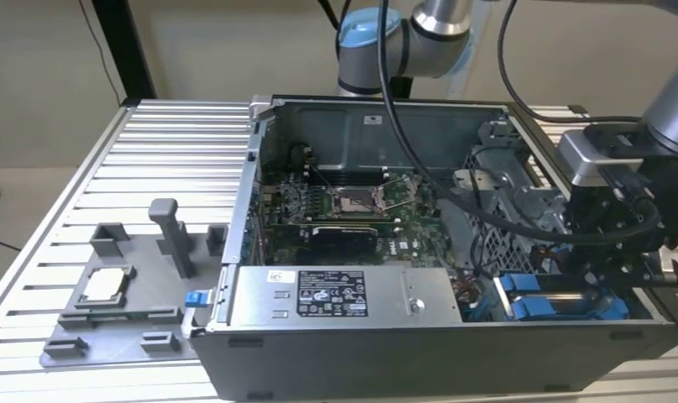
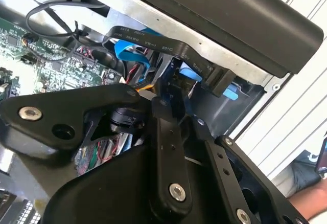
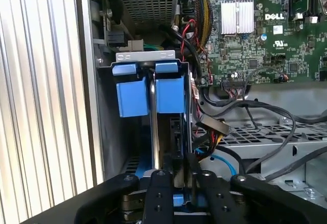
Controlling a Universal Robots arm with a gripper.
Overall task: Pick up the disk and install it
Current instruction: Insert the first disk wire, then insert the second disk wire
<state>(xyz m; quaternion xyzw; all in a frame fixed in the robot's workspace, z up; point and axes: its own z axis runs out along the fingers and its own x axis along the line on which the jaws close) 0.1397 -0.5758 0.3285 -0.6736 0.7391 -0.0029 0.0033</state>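
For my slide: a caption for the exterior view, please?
Gripper at the blue drive carriers inside the open computer case.

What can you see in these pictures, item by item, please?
computer case: one, dark grey, open, on the table.
table: one, silver, slatted, under everything.
motherboard: one, green, inside the case.
power supply box: one, silver, labelled, in the case beside the drive bay.
disk carriers: two, blue, side by side in the case's drive bay.
fixture tray: one, grey, at the exterior view's left of the case.
chip: one, silver, in the tray.
arm: one, grey with blue caps, behind the case.
hand: one, black, at the drive bay.
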